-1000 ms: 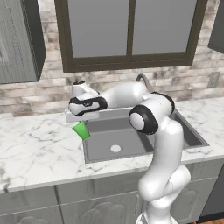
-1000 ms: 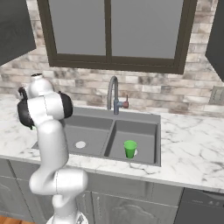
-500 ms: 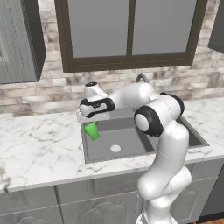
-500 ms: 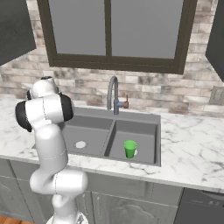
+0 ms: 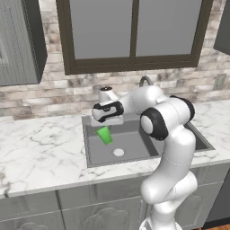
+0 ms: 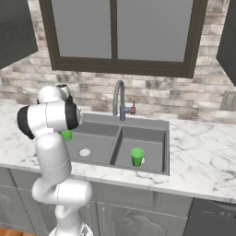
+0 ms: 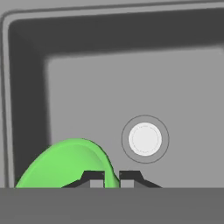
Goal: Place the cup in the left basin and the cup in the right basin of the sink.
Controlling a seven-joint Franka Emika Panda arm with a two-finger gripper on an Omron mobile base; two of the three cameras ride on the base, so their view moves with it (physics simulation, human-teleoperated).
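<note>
The green cup (image 5: pixel 104 134) hangs from my gripper (image 7: pixel 111 177), pinched by its rim between my jaws, which are drawn nearly together on the thin wall. It is tilted, and it now sits over the left basin (image 5: pixel 130 146) of the sink (image 6: pixel 162 126). A second ago it was at the basin's left edge, just over the counter (image 5: pixel 40 148); since then I have swung it inward and a little lower. In the hand view the pale drain (image 7: pixel 145 139) lies below and beside the cup, so I am inside the basin's outline.

The other green cup (image 6: pixel 136 156) stands upright in the right basin (image 6: pixel 146 145), unchanged across the second.

Judgement: right half of the task looks done; left half is in its final stage. Remaining: lower towards the floor, level the cup, then release. Risk: letting go while tilted could tip it over.
</note>
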